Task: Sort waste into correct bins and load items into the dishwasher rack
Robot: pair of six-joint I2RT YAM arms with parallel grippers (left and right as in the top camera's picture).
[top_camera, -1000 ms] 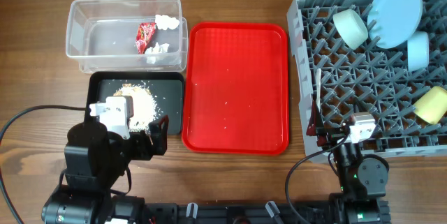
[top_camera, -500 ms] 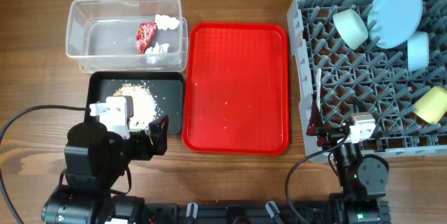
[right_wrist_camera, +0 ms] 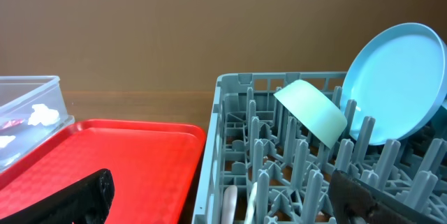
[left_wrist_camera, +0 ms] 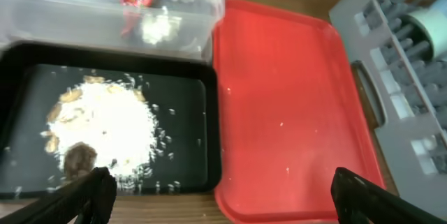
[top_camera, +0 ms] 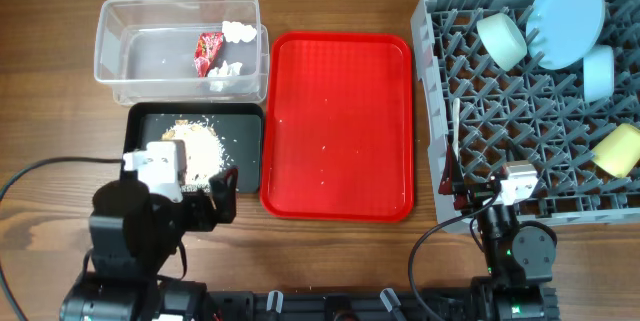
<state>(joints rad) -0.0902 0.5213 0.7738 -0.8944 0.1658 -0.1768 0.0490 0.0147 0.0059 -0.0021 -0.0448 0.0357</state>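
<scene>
We find the smooth red tray (top_camera: pixel 338 111) between black tray (top_camera: pixel 246 129) (nine o'clock) and pegged rack (top_camera: pixel 426 81) (three); left gripper (left_wrist_camera: pixel 220 185), right gripper (right_wrist_camera: pixel 220 185) agape, empty.

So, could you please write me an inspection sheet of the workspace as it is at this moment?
Surface: wooden table.
Job's things: clear tub holds red wrapper and white tissue pieces; black tray holds food scraps; rack holds blue plate, pale green bowl, light blue bowl, yellow cup, white cutlery.
Clutter: red serving tray, only small crumbs on it.
Claws: left claw open, holding nothing, over the black tray's near edge; right claw open, holding nothing, at the rack's near left corner.
Cables: black cables loop on the table beside both arms.
Surroundings: plain brown wall behind the table.
</scene>
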